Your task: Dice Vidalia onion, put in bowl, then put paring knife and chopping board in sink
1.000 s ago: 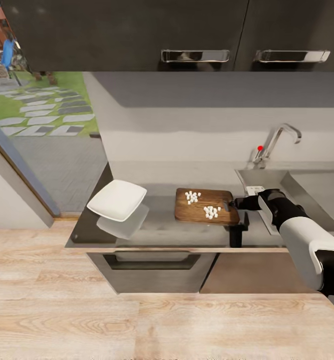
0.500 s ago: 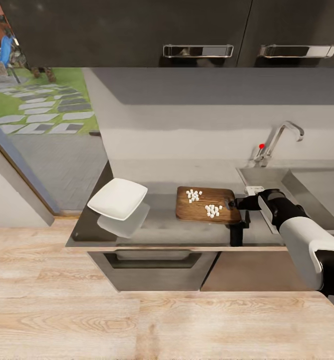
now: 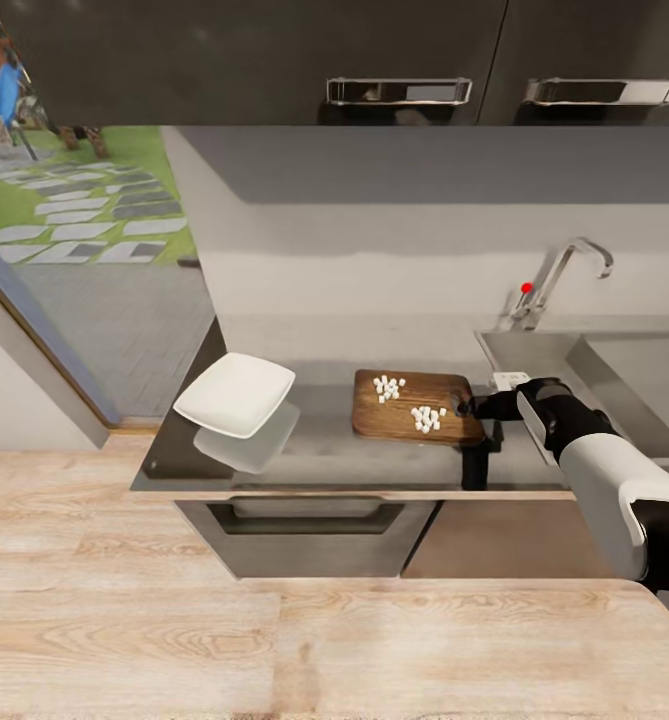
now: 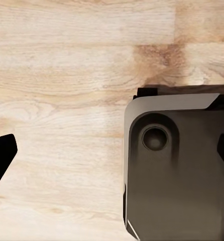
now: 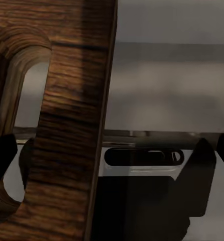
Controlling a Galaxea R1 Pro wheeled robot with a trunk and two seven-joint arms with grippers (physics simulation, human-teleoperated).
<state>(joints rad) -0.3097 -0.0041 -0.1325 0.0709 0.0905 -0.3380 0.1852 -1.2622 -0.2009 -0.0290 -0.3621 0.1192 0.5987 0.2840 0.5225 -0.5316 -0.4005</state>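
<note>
Your right gripper is wide open around the right end of the chopping board, which carries 2 piles of diced onion. The dicing looks done. The empty bowl sits well left, so transfer and sink drop-offs remain.

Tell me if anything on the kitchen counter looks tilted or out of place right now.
Yes. The bowl at the countertop's left end is tilted and seems to hang above its own reflection, not lying flat. The chopping board, with diced onion on it, has the open right claw at its sink-side end.
</note>
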